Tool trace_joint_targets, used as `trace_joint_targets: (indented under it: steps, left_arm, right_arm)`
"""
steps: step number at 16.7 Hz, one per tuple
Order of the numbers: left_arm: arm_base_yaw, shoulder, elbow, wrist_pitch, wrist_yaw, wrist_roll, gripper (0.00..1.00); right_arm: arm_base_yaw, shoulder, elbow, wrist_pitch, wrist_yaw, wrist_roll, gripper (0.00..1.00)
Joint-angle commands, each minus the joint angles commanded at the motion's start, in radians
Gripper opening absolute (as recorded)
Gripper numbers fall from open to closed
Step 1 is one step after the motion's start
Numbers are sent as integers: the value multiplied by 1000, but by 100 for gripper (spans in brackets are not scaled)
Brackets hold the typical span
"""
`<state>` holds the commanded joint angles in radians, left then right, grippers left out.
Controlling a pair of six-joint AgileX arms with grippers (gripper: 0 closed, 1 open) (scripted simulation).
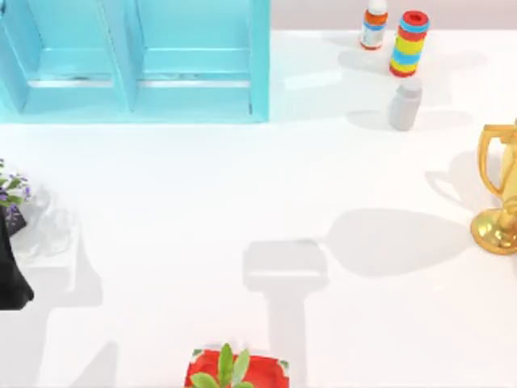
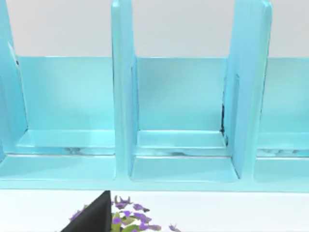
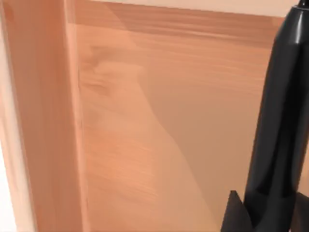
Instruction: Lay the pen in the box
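Right gripper (image 3: 270,212) clenching the glossy black pen (image 3: 280,121), pen hanging over the wooden box (image 3: 120,135) interior, left arm (image 1: 12,279) idling at table's (image 1: 242,178) nine o'clock edge beside purple flowers (image 1: 12,190), facing the blue shelf (image 2: 183,111)

On the white table (image 1: 242,186): one turquoise partitioned shelf (image 1: 137,61) at eleven o'clock, two small bottles, one white with orange bands (image 1: 373,26) and one plain grey (image 1: 405,103), one striped ring stack (image 1: 409,44), one gold trophy cup (image 1: 501,190), two potted plants, one purple-flowered (image 1: 12,190) and one in a red pot (image 1: 234,370). One glossy black pen (image 3: 277,135), one wooden box (image 3: 120,121).
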<state>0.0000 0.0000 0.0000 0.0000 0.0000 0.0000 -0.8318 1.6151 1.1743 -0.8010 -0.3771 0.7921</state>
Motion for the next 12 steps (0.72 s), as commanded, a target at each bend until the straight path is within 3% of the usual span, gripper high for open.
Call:
trace_joint_targets:
  steps: [7,12]
  left_arm:
    - [0,0,0,0,0,0,100]
    - [0,0,0,0,0,0,100]
  right_arm:
    - [0,4,-22,14,6,3,0]
    - [92,4,-114,159,12,87,0]
